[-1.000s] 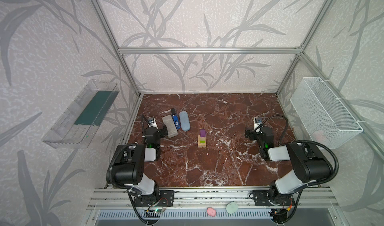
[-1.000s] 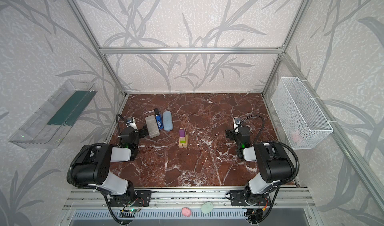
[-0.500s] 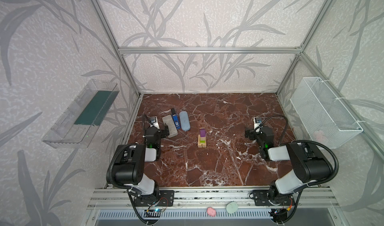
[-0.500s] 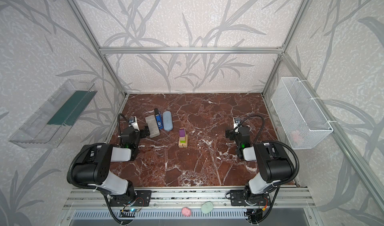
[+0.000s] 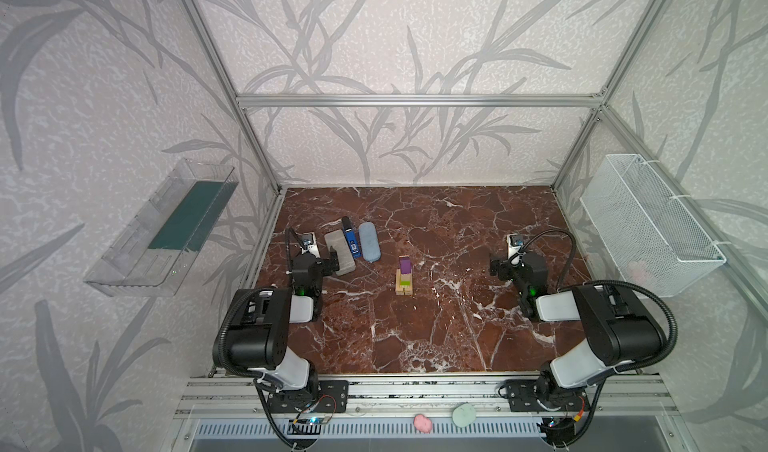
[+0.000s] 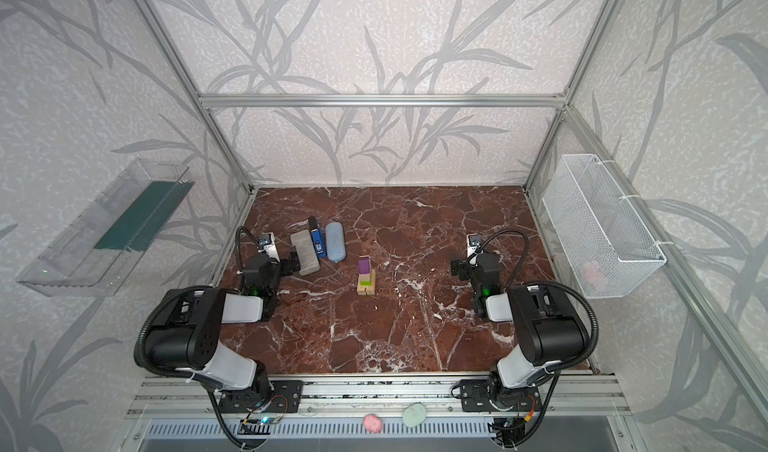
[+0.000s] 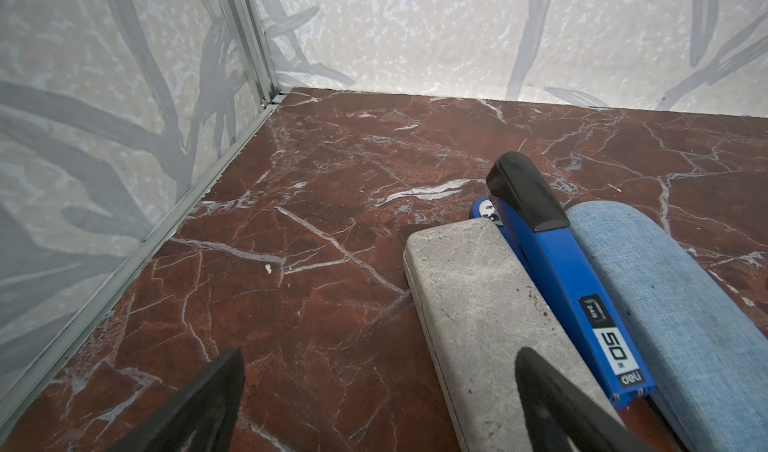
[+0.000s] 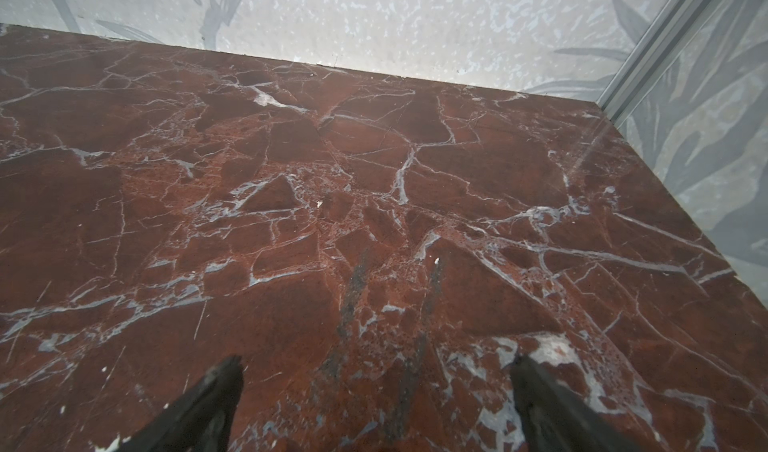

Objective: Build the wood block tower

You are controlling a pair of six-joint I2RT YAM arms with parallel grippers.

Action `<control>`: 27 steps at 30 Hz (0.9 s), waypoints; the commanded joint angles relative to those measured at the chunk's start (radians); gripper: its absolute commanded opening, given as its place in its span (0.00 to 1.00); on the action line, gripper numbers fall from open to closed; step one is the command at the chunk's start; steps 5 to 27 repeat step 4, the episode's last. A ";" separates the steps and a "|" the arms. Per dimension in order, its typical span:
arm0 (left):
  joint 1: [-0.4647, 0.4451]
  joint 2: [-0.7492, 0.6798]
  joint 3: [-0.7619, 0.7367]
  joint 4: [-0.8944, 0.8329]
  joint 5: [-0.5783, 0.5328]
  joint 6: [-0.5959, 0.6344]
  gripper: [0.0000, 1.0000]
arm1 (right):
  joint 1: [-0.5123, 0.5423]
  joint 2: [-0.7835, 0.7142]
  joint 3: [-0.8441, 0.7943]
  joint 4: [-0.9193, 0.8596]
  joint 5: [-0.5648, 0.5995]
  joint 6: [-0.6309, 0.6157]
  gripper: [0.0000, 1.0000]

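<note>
The tower (image 5: 405, 278) (image 6: 366, 278) stands mid-table in both top views. It is a short stack of tan wood blocks (image 5: 404, 289) with a lime-green piece (image 5: 405, 282) and a purple piece (image 5: 406, 265) on top. My left gripper (image 5: 312, 262) (image 7: 378, 358) hangs open at the left, well clear of the tower, with one fingertip (image 7: 536, 371) over the grey case. Far to the right of the tower, my right gripper (image 5: 517, 263) (image 8: 376, 364) is open over bare marble. Neither wrist view shows the tower.
A grey case (image 5: 340, 252) (image 7: 478, 296), a blue stapler (image 5: 350, 240) (image 7: 561, 262) and a light-blue case (image 5: 369, 242) (image 7: 665, 296) lie side by side at the left. A wire basket (image 5: 648, 225) hangs on the right wall and a clear tray (image 5: 162, 229) on the left.
</note>
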 commanded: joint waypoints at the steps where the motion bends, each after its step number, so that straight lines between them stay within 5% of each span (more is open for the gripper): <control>1: 0.002 0.007 0.026 -0.015 -0.017 -0.008 0.99 | 0.000 -0.006 0.016 0.034 -0.006 -0.005 0.99; 27: 0.001 0.008 0.020 -0.004 -0.019 -0.005 0.99 | 0.000 -0.007 0.016 0.034 -0.006 -0.005 0.99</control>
